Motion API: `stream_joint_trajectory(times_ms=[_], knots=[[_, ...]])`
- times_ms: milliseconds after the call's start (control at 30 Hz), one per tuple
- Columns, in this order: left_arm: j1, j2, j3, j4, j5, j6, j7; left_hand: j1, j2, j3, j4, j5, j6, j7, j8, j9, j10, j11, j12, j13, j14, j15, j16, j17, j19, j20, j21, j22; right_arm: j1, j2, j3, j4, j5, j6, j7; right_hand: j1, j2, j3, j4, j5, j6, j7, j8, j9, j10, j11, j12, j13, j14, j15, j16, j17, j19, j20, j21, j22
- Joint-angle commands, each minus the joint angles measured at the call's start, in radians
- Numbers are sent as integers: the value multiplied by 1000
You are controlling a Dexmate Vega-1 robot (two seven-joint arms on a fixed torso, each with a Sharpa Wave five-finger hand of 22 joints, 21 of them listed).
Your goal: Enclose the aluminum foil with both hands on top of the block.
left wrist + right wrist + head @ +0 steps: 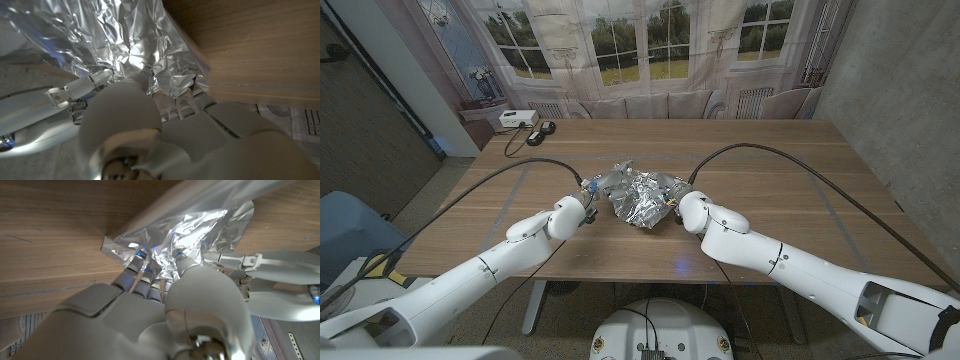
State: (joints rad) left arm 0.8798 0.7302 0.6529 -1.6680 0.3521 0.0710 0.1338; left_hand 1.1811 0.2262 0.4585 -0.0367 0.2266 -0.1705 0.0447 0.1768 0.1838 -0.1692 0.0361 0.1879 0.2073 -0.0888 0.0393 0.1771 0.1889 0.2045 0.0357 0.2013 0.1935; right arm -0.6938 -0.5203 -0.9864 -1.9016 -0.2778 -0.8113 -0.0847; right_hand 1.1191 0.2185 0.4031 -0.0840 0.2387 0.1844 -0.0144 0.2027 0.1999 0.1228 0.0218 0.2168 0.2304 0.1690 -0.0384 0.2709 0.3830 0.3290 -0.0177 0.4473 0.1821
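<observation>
A crumpled sheet of aluminum foil [642,195] is heaped in the middle of the wooden table [790,170]; whatever lies under it is hidden. My left hand [582,205] presses against the foil's left side, and my right hand [688,208] presses against its right side, so the foil sits between them. In the left wrist view my left hand [150,125] has its fingers dug into the foil [125,45], with the right hand's fingers [75,87] coming in opposite. In the right wrist view my right hand [165,295] cups the foil [190,225], and the left hand's fingers [265,265] meet it.
A white box [518,118] and a small black device [542,129] sit at the table's back left corner. Black cables [510,172] arc over the table to each wrist. A blue seat [340,235] stands off the left edge.
</observation>
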Motion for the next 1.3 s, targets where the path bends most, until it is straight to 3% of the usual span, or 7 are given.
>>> stream_joint_trajectory(times_ms=[33, 200, 433, 567, 700, 933, 1300], knots=[[3, -105, -25, 177, -360, -193, -57, 29, 3, 50, 15, -1, -103, 3, 7, 3, -53, -1, 4, 1, -23, 4, 2, 4, -28, 0, -4, 7, -103, 0, 102, 38, 122, 180, -123, 37, -12, 64, 1, -3, -14, -3, -11, 7, -26, 17, -3, 4, -32, -7, -5, 4, -28, 1, -12, 0], [-18, -139, -29, 246, -509, -217, -162, 88, -12, 146, 6, -21, -40, 26, 25, -1, 25, -16, 37, -12, 50, -9, 28, -4, 10, 8, 33, 11, -122, -6, 145, 79, 204, 304, -111, 47, -25, 105, -8, -5, -54, 9, -19, 7, -71, 29, -11, 4, -86, 20, -35, 0, -67, -12, -33, -4], [-36, -163, -26, 287, -595, -222, -209, 83, -41, 93, -55, -48, 59, 15, 35, -3, 174, -75, 72, -18, 196, -78, 37, -18, 138, -24, 83, -2, -162, 20, 205, 207, 332, 572, -106, 10, -31, 84, 9, -25, -75, 9, -18, 7, -99, 27, -12, 3, -108, 18, -39, 5, -77, -35, -45, -6], [-45, -166, -21, 296, -605, -225, -208, 102, -28, 101, -74, -45, 83, 8, 38, -2, 197, -78, 76, -18, 216, -80, 36, -16, 149, -28, 88, -1, -181, 65, 232, 306, 412, 720, -97, -144, -2, 57, 189, -59, -70, -15, -6, 10, -95, 8, -1, 5, -105, -6, -11, 40, -76, -65, -46, 2], [-48, -163, -17, 290, -596, -222, -189, 108, -25, 104, -77, -44, 88, 1, 38, -2, 198, -78, 74, -18, 218, -78, 34, -15, 147, -29, 88, -1, -183, 99, 237, 375, 471, 792, -60, -264, -19, 29, 275, -55, -71, -36, -5, 12, -81, 5, 4, 6, -100, -1, 0, 54, -77, -68, -44, 4], [-54, -156, -10, 284, -576, -231, -167, 97, -43, 84, -78, -50, 115, -16, 41, -2, 217, -97, 76, -17, 234, -90, 32, -16, 159, -37, 95, -1, -175, 142, 240, 474, 518, 893, -27, -540, -46, -101, 276, -36, -74, -13, 1, 14, -78, 47, 5, 6, -103, 49, -9, 52, -115, -11, -65, 4], [-56, -158, -8, 280, -576, -227, -152, 125, -6, 143, -40, -37, 357, -47, 85, 3, 441, -125, 125, -17, 413, -128, 58, -3, 254, -53, 154, 11, -170, 117, 227, 430, 445, 851, -86, -582, -21, -92, 252, -17, -31, -12, 13, 12, -38, 34, 18, 6, -60, 26, -2, 42, -82, -31, -59, 2]])
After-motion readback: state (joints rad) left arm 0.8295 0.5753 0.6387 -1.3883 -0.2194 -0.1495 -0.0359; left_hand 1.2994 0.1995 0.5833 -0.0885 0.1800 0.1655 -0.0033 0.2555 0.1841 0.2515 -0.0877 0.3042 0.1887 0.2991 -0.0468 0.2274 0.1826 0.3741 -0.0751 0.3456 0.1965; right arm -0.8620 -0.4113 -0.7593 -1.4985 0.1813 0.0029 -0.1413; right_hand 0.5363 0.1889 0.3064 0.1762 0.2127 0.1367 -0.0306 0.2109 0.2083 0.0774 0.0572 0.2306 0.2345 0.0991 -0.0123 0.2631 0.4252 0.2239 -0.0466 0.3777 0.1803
